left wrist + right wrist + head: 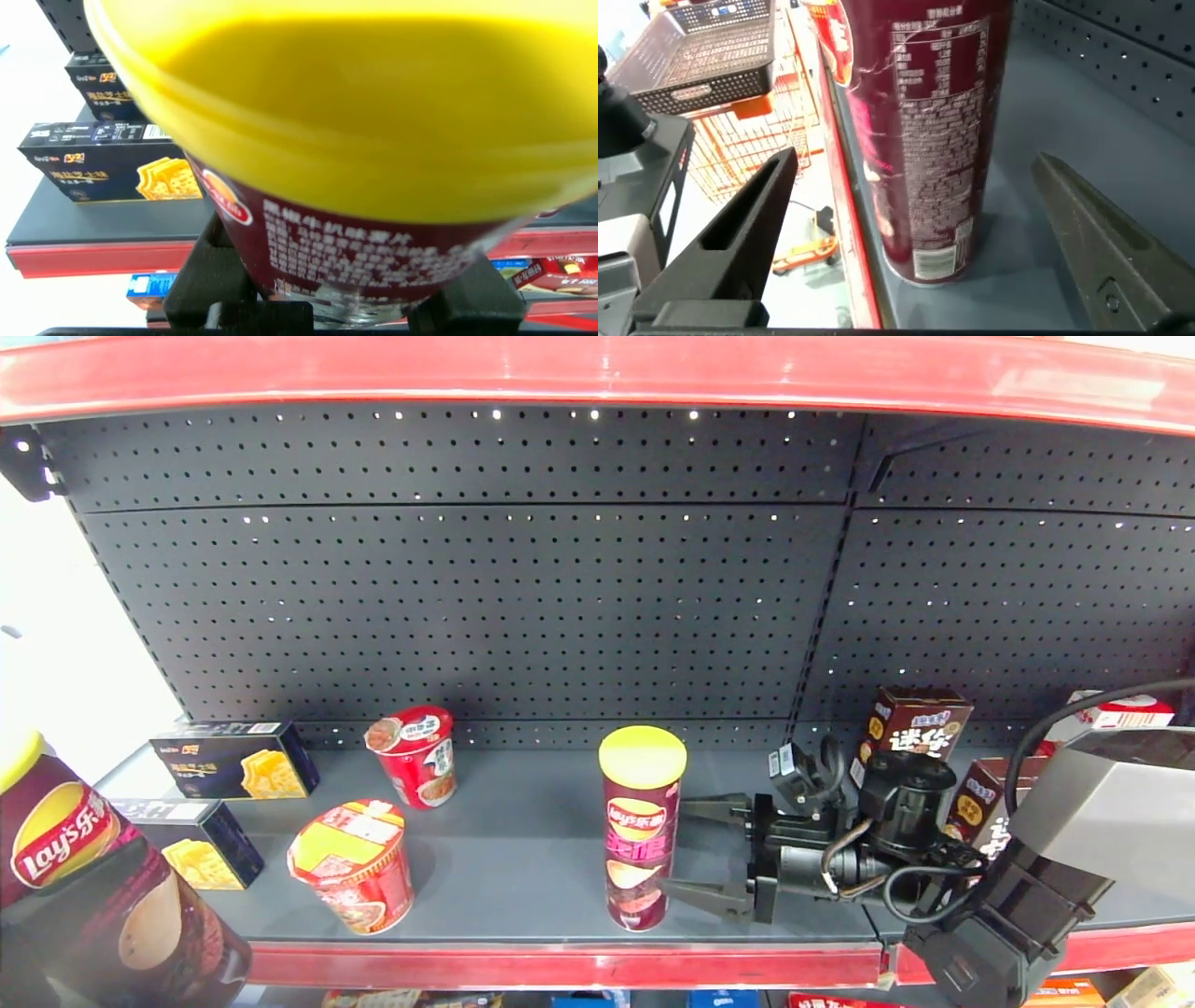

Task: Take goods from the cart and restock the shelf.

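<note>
The upright can (640, 831) may be knocked off the shelf (523, 845) if brushed by the spread-open right gripper (680, 847); a second can (93, 887) is gripped by the left gripper (336, 301).

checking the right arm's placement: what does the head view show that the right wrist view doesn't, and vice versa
The head view adds the yellow lid, two noodle cups, dark blue boxes, brown boxes, the pegboard back and a second chip can at lower left. The right wrist view adds an orange cart and a dark basket above it, farther off. Both share the upright chip can on the grey shelf, with the right gripper at it, jaws open on either side with gaps.
</note>
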You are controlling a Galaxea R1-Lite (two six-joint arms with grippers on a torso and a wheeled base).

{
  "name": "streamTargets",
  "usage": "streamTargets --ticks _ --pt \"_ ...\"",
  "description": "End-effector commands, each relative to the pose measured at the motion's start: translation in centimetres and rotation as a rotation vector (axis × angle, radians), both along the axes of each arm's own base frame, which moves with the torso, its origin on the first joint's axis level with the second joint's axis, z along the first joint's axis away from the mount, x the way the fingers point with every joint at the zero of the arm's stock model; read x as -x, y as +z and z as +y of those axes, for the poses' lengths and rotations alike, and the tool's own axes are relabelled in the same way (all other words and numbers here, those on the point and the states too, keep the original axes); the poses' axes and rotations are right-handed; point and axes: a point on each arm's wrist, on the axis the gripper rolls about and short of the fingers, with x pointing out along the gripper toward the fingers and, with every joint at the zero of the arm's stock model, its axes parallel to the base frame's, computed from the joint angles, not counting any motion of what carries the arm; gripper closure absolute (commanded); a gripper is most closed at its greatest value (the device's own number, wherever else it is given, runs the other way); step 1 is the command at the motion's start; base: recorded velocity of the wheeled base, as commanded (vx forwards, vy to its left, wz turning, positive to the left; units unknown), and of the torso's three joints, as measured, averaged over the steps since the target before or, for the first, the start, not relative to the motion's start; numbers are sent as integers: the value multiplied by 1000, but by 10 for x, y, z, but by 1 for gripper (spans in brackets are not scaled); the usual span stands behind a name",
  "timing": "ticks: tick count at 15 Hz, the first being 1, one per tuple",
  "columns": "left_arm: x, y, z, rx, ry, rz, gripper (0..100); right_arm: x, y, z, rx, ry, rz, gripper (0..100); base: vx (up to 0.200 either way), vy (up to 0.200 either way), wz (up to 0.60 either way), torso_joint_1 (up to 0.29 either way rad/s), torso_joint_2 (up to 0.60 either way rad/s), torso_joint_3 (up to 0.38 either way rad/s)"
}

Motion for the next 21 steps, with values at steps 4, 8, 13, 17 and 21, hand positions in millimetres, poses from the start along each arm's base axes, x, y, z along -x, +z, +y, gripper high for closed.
streamTargets --ticks 4,8,13,17,21 --pt "-1 0 0 1 -1 2 100 -15 -17 -9 17 -43 33 0 0 0 0 0 0 0" --pt "-1 0 0 1 0 4 100 -20 -18 -16 18 -68 36 0 0 0 0 0 0 0" --pt "-1 0 0 1 0 4 100 -26 -19 -16 14 -72 29 0 0 0 0 0 0 0" --pt "0 0 0 1 2 1 100 -33 -23 -13 15 -72 32 0 0 0 0 0 0 0" --pt "0 0 0 1 2 1 100 -37 -25 -17 17 -89 38 0 0 0 0 0 0 0"
